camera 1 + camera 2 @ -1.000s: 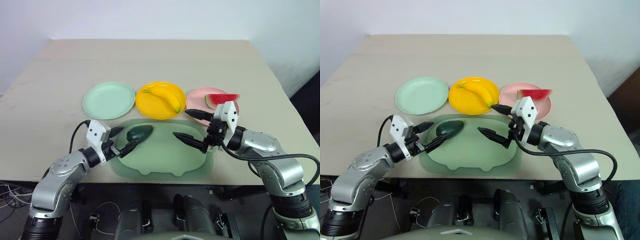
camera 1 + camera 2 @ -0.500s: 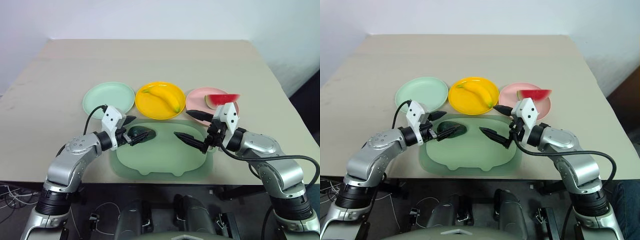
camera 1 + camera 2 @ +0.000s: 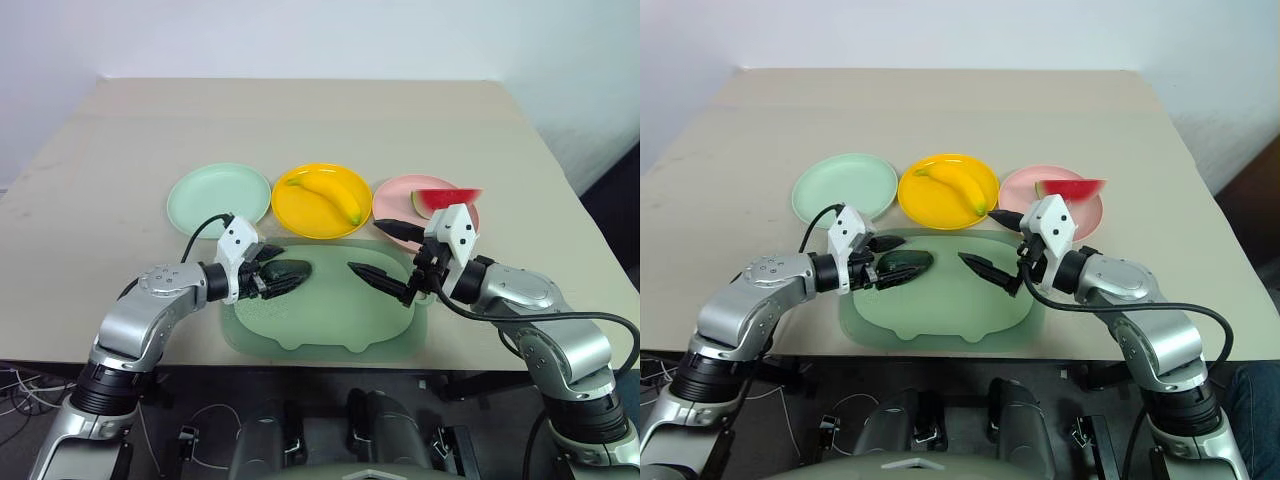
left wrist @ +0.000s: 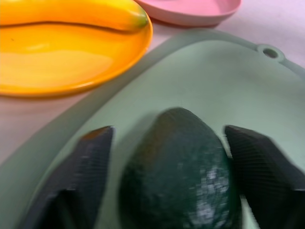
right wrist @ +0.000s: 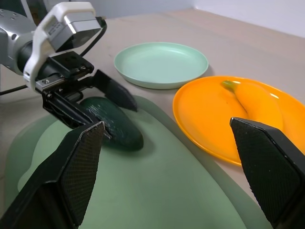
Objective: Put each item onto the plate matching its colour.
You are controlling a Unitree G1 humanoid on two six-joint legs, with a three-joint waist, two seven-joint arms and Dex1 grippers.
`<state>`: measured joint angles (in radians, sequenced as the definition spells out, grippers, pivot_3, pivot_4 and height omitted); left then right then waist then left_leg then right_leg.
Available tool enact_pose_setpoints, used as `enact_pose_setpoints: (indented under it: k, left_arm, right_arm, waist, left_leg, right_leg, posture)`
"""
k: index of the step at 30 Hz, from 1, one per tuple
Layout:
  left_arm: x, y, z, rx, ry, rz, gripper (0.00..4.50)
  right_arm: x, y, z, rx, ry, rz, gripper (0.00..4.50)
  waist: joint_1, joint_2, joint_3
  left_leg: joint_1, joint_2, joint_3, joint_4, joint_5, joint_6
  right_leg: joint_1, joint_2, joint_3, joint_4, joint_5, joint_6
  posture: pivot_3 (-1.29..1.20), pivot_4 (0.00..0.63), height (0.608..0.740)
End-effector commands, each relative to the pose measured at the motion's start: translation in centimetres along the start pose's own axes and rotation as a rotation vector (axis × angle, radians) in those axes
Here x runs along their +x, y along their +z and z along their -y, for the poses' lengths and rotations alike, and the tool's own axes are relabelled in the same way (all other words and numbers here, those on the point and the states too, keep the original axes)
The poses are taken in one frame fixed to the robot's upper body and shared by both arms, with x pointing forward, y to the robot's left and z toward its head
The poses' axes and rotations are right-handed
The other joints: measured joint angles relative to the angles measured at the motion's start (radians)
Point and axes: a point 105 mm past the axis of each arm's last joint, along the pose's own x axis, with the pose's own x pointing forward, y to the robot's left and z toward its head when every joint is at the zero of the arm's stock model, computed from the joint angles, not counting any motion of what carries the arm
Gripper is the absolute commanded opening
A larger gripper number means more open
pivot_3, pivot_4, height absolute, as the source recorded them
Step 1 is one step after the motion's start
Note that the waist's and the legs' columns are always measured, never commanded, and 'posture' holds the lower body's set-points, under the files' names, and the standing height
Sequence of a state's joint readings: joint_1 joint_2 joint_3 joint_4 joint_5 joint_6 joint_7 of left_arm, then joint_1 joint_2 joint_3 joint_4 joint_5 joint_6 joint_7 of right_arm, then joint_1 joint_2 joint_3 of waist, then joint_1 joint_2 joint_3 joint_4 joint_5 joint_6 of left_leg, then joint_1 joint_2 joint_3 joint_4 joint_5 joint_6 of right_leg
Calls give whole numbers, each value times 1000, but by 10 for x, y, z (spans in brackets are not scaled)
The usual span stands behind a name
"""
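Nearest, the left gripper (image 3: 268, 277) is closing its fingers around the dark avocado (image 3: 284, 274), lying at the green mat's (image 3: 330, 320) ten o'clock. At three o'clock, the right gripper (image 3: 385, 252) hovers spread wide, empty. Beyond: mint plate (image 3: 219, 199) bare, banana (image 3: 326, 193) on yellow plate (image 3: 320, 200), watermelon (image 3: 446, 198) on pink plate (image 3: 395, 195).

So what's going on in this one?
A colour-sorting job, nearly done. The banana lies on the yellow plate and the watermelon wedge on the pink plate. The left gripper is closing around the avocado, which sits on the green mat. The mint green plate is bare. The right gripper hangs open over the mat.
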<state>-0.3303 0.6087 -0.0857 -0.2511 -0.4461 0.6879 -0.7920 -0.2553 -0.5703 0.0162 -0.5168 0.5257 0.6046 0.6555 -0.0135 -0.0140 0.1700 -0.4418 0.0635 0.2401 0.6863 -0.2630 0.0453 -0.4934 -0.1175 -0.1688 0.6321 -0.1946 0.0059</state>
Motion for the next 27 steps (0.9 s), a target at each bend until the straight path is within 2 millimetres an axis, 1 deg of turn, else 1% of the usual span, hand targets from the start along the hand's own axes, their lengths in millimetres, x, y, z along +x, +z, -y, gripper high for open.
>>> enact_pose_setpoints:
  k: [1,5,6,7,9,13,19,22,24,26,27]
  left_arm:
    - [-7,-3,-2,11,-2,-23,2896]
    - [-9,-1,-2,13,-1,-11,2896]
    - [-10,2,-5,14,18,5,2896]
    - [-13,8,-13,17,65,38,2896]
    - [-17,15,-23,18,121,77,2896]
    - [-36,38,-68,-1,359,193,2896]
    - [-49,44,-116,-19,598,242,2896]
    - [-46,46,-133,-22,675,258,2896]
    - [-38,43,-142,-31,698,241,2896]
    - [-33,40,-154,-72,735,247,2896]
    - [-31,40,-159,-65,759,252,2896]
  right_arm:
    - [-3,16,2,-58,-9,34,4500]
    - [-2,14,2,-57,-8,33,4500]
    - [-2,14,2,-57,-7,34,4500]
    - [-1,14,2,-56,-5,37,4500]
    - [-1,15,1,-54,-2,41,4500]
    - [1,16,1,-52,7,59,4500]
    - [4,14,3,-53,10,64,4500]
    - [5,13,4,-55,9,64,4500]
    - [7,14,5,-58,10,65,4500]
    - [8,14,6,-63,10,66,4500]
    - [8,14,7,-64,10,65,4500]
  waist:
    - [0,0,0]
    - [0,0,0]
    - [0,0,0]
    - [0,0,0]
    - [0,0,0]
    - [3,0,0]
    - [3,0,0]
    - [2,0,0]
    - [3,-1,0]
    - [2,-1,0]
    - [3,-1,0]
  left_leg:
    - [0,0,0,0,0,0]
    - [0,0,0,0,0,0]
    - [0,0,0,0,0,0]
    - [0,0,0,0,0,0]
    - [0,0,0,0,0,0]
    - [0,0,0,1,0,0]
    - [0,0,0,2,0,0]
    - [0,0,0,3,0,0]
    - [0,0,0,4,0,0]
    - [-1,0,0,5,0,1]
    - [-1,0,0,5,0,1]
  right_leg:
    - [0,0,0,0,0,0]
    - [0,0,0,0,0,0]
    - [0,0,0,0,0,0]
    - [0,0,0,0,0,0]
    - [0,0,0,0,0,0]
    - [1,0,0,0,0,0]
    - [1,0,0,1,1,2]
    - [1,0,0,2,2,3]
    - [1,0,0,2,2,3]
    - [1,0,0,3,2,3]
    - [1,0,0,3,2,3]
  posture:
    - [0,150,696]
    - [0,150,696]
    - [0,150,696]
    - [0,150,696]
    - [0,150,696]
    - [0,150,696]
    - [0,150,696]
    - [0,150,696]
    - [0,150,696]
    - [0,150,696]
    - [0,150,696]
